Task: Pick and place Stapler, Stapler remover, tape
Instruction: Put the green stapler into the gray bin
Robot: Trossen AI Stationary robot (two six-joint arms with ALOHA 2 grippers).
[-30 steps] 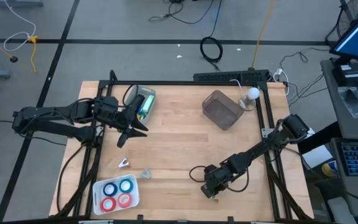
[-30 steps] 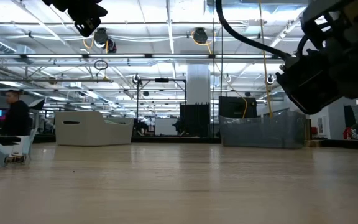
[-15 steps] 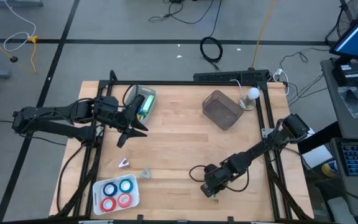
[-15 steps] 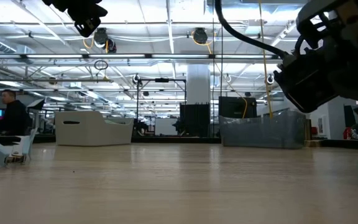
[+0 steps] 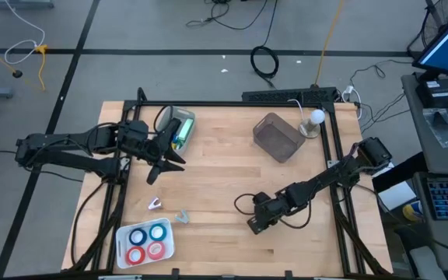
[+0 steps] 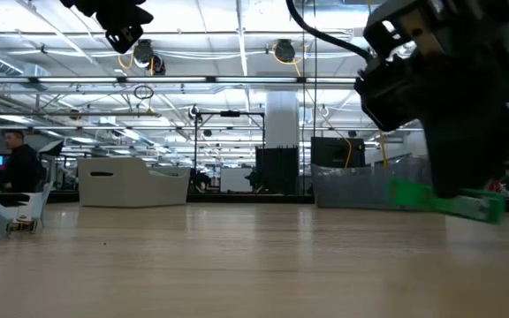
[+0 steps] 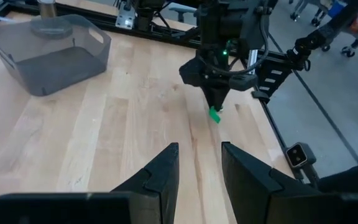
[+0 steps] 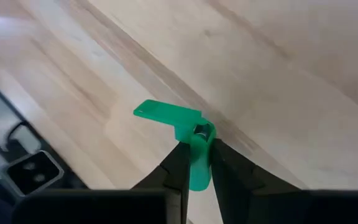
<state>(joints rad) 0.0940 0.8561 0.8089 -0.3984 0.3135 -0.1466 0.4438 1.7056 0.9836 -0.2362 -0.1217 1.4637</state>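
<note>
My right gripper is shut on a small green tool; stapler or stapler remover, I cannot tell. It hangs above the wood near the table's front edge. My left gripper stands open in the air at the far left, holding nothing. Blue and red tape rolls lie in a white tray at the near left corner. A grey bin at the far left holds green and yellow items. A small white piece lies on the wood. My right gripper pinches one end of the green tool between its two fingers, slanting down from the table's right side. The tool's flat tab end sticks out beyond the fingertips. In the low view the tool hangs clear of the table, almost level.
A grey plastic bin stands at the far right, with a white knob beside it. A small light-blue piece lies near the tape tray. Bare wood spans the table's middle. A black frame rims the table.
My right gripper has moved up and toward the table's far edge, tipping a little. The green tool, which lay on the table at the right of the low view, now hangs lifted clear under the gripper.
</note>
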